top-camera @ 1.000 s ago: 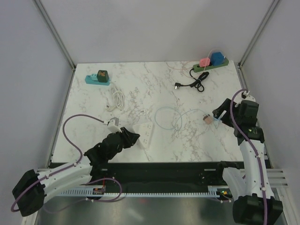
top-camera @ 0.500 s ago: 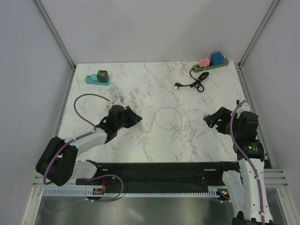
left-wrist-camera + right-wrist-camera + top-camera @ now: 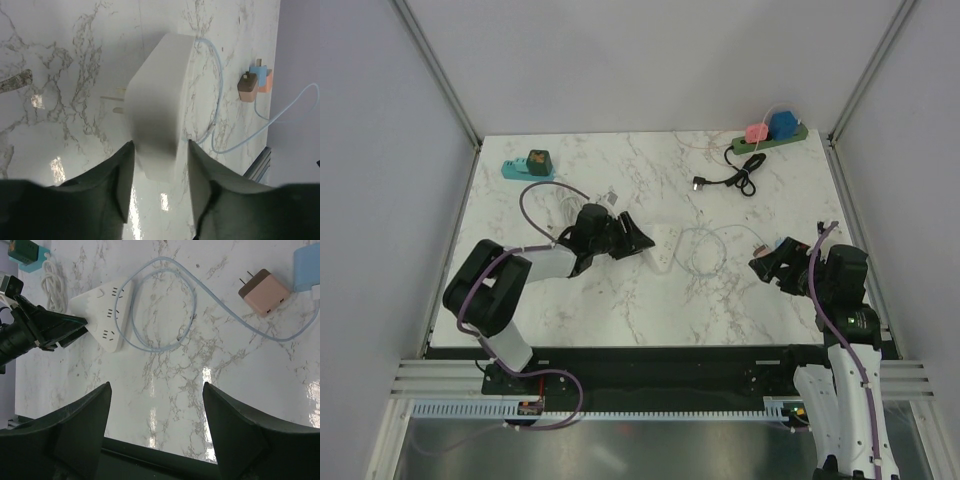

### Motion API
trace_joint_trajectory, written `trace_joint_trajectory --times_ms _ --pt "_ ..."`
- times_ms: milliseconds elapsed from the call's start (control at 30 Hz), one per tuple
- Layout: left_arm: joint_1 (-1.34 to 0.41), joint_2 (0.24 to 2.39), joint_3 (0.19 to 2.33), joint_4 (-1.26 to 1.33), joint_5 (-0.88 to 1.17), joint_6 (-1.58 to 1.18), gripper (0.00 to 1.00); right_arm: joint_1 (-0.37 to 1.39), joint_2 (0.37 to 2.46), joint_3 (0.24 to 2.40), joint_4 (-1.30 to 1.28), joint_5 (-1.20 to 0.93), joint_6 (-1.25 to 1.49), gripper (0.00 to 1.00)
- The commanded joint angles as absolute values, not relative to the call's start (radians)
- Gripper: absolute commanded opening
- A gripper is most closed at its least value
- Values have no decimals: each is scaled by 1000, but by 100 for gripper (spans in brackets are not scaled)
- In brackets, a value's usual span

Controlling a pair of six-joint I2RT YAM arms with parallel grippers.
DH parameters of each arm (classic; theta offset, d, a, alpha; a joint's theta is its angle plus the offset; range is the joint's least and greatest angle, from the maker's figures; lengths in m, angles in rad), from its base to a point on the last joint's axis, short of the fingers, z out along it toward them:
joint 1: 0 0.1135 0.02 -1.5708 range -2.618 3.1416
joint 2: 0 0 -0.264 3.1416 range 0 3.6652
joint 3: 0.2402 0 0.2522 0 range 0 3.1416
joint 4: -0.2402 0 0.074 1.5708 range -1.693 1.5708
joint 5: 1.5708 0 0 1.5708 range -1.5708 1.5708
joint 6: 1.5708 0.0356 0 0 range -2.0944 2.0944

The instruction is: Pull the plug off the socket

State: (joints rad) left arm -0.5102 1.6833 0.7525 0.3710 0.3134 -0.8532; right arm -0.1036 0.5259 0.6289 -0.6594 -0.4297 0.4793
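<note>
L tool [image 3: 159, 147] releases socket [image 3: 157, 95] — plug [image 3: 264, 292] lies loose ahead of unclenched R tool [image 3: 156, 387].

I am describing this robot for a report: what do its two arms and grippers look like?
The left arm and right arm have white links, black joints and a looping purple cable. The left gripper and right gripper are black, with wedge-shaped fingers.

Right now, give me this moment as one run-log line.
left gripper: releasing white plastic power strip | right gripper: open, empty | pink square plug: unplugged, lying on marble table
</note>
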Motion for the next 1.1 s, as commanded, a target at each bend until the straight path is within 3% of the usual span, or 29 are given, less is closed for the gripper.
trace_joint_trajectory --times_ms 0,133,267,400,500,733,967,1067 --pt "-526 1652 767 325 319 -803 67 -101 532 620 -644 -454 477 81" --pt "-528 1631 796 249 325 -735 87 -101 531 620 -653 -460 476 82" --pt "-525 1576 851 92 269 -687 94 -101 537 624 -661 -463 472 82" --pt "-489 1447 903 -151 80 -595 99 -101 529 623 -660 -462 472 82" --pt "-410 1420 974 -238 46 -580 100 -101 535 623 -646 -463 476 82" --pt "-285 1613 1269 -402 -114 -512 99 -101 552 626 -638 -479 465 82" --pt "-253 1850 1502 -492 -281 -376 83 -101 566 629 -646 -529 443 82" --pt "-253 1928 1565 -529 -296 -368 83 -101 554 630 -655 -520 443 82"
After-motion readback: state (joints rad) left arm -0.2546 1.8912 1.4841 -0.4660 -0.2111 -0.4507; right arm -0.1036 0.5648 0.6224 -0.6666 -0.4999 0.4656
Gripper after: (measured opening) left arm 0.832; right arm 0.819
